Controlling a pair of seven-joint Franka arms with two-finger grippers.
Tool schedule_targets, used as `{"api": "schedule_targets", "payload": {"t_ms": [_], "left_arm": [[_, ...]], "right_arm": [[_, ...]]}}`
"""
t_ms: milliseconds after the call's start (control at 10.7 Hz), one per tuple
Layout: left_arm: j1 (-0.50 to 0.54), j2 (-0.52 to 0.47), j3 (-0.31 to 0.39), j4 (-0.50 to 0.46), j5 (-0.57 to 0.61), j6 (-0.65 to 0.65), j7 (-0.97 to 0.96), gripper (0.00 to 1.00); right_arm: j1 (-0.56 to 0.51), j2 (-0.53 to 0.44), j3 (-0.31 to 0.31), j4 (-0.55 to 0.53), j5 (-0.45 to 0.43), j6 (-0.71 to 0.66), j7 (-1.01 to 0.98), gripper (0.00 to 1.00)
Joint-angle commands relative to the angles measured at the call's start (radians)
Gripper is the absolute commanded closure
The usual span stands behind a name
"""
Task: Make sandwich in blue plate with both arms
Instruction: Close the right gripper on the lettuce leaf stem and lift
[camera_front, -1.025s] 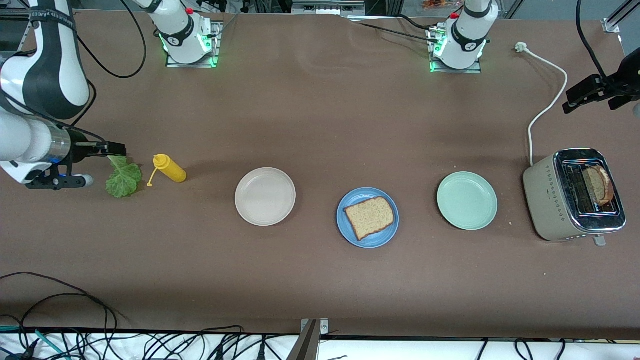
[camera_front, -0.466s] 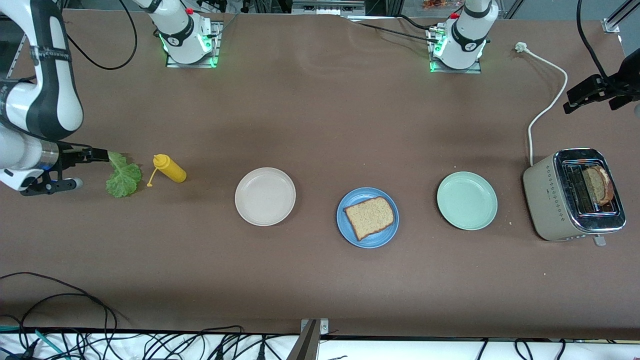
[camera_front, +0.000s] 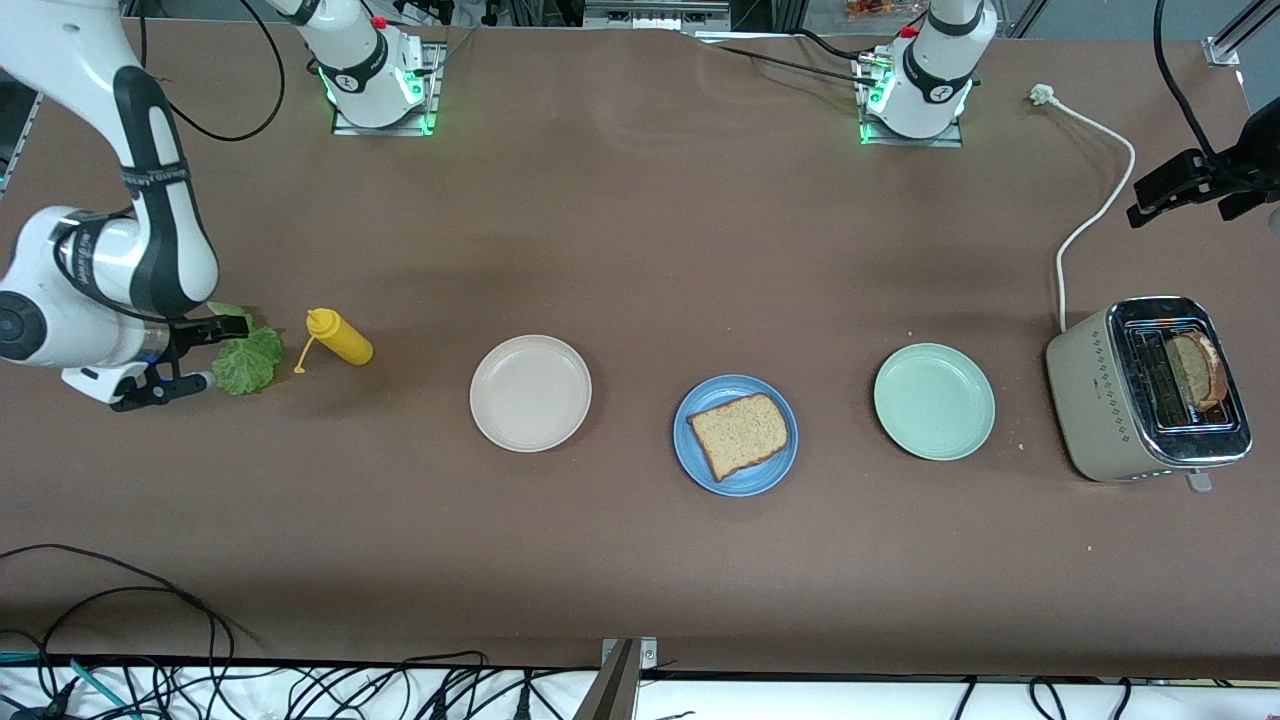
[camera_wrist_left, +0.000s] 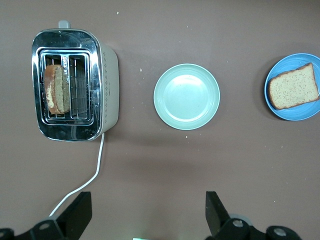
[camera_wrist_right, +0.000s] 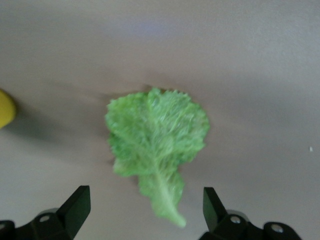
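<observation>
Right end effector (camera_front: 205, 352) is hanging over the lettuce (camera_front: 246, 360) at frame left, fingers spread and empty, lining up a pick; bread slice (camera_front: 740, 435) is waiting on the blue plate (camera_front: 700, 465) at centre; left end effector (camera_wrist_left: 145, 212), spread and empty, is idling above the bench (camera_front: 640, 250) near the toaster (camera_front: 1150, 390).

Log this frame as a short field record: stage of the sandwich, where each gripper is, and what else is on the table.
stage: one bread slice on the blue plate; no lettuce on it yet
lettuce: lettuce leaf flat on the table, beside the yellow squeeze bottle
right gripper: open, over the lettuce leaf, not gripping it
left gripper: open, waiting high over the table near the toaster
second slice: in the toaster slot
other plates: beige-white plate, mint-green plate, both bare
</observation>
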Motion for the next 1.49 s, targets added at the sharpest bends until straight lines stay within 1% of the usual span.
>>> {"api": "schedule_targets", "payload": {"t_ms": [0, 93, 373, 466, 559, 652, 745, 932, 1025, 1211, 1304, 1398], "left_arm": [[0.001, 0.012, -0.004, 0.024, 0.028, -0.007, -0.006, 0.0], [0.001, 0.011, -0.005, 0.024, 0.028, -0.007, -0.006, 0.0], [0.001, 0.012, -0.004, 0.024, 0.028, -0.007, -0.006, 0.0], [0.001, 0.011, -0.004, 0.024, 0.028, -0.007, -0.006, 0.0], [0.001, 0.012, -0.005, 0.024, 0.028, -0.007, -0.004, 0.0], [0.001, 0.012, -0.004, 0.024, 0.031, -0.005, -0.001, 0.0], [-0.001, 0.012, -0.004, 0.026, 0.034, 0.002, 0.002, 0.0], [-0.001, 0.018, -0.007, 0.026, 0.057, -0.007, 0.002, 0.0], [-0.002, 0.014, -0.008, 0.026, 0.062, -0.011, 0.0, 0.0], [-0.01, 0.009, -0.052, 0.029, 0.063, -0.054, -0.007, 0.0], [-0.008, 0.008, -0.06, 0.029, 0.063, -0.077, -0.007, 0.0], [-0.008, 0.006, -0.06, 0.029, 0.063, -0.079, -0.007, 0.0]], "right_arm": [[-0.023, 0.078, 0.002, -0.003, -0.001, 0.1, -0.102, 0.0], [-0.023, 0.108, 0.004, -0.003, 0.001, 0.117, -0.128, 0.0], [-0.037, 0.13, 0.01, -0.003, 0.004, 0.11, -0.157, 0.0], [-0.043, 0.141, 0.01, -0.001, 0.021, 0.11, -0.179, 0.0], [-0.046, 0.153, 0.01, 0.001, 0.032, 0.11, -0.217, 0.09], [-0.046, 0.155, 0.01, 0.002, 0.032, 0.108, -0.232, 0.35], [-0.046, 0.158, 0.01, 0.004, 0.032, 0.107, -0.236, 0.58], [-0.048, 0.158, 0.01, 0.005, 0.032, 0.107, -0.236, 0.93], [-0.054, 0.156, 0.01, 0.007, 0.032, 0.107, -0.236, 1.0], [-0.051, 0.152, 0.01, 0.014, 0.032, 0.101, -0.234, 1.0], [-0.049, 0.146, 0.01, 0.028, 0.033, 0.082, -0.233, 1.0], [-0.048, 0.14, 0.01, 0.062, 0.041, 0.028, -0.231, 1.0]]}}
